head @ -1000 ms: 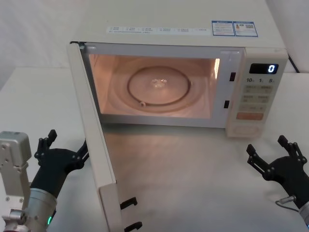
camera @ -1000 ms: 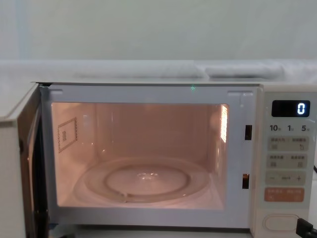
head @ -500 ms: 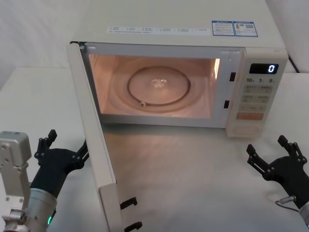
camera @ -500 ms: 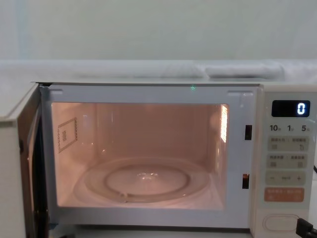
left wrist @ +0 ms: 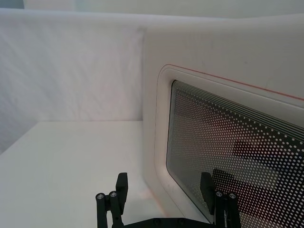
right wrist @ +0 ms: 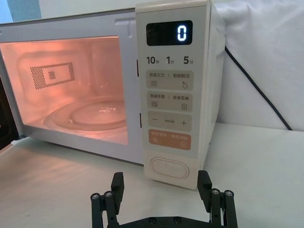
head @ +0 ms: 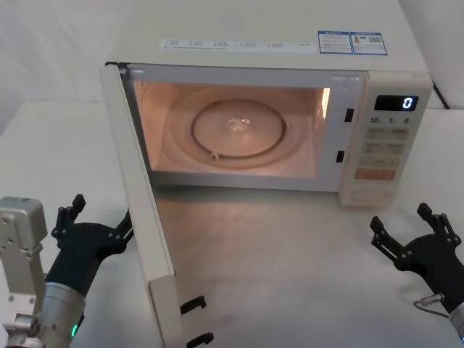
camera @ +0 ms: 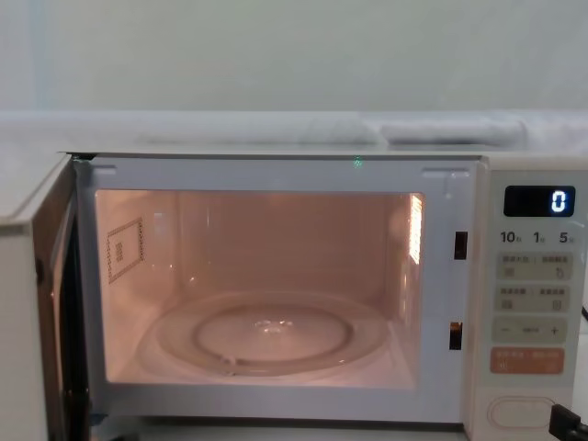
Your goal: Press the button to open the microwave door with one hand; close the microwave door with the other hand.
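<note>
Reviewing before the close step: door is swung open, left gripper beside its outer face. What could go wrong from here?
1. The left gripper is open beside the microwave door; a fingertip could catch the glass window rather than push flat.
2. The door's latch hooks jut out near its free edge; a weak push may leave them unlatched.
3. A hard push could slide the microwave on the table. The right gripper hangs open, clear of the button.

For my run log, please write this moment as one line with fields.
microwave door: open, cavity lit | button: untouched | left gripper: open, beside door's outer face | right gripper: open, before panel
</note>
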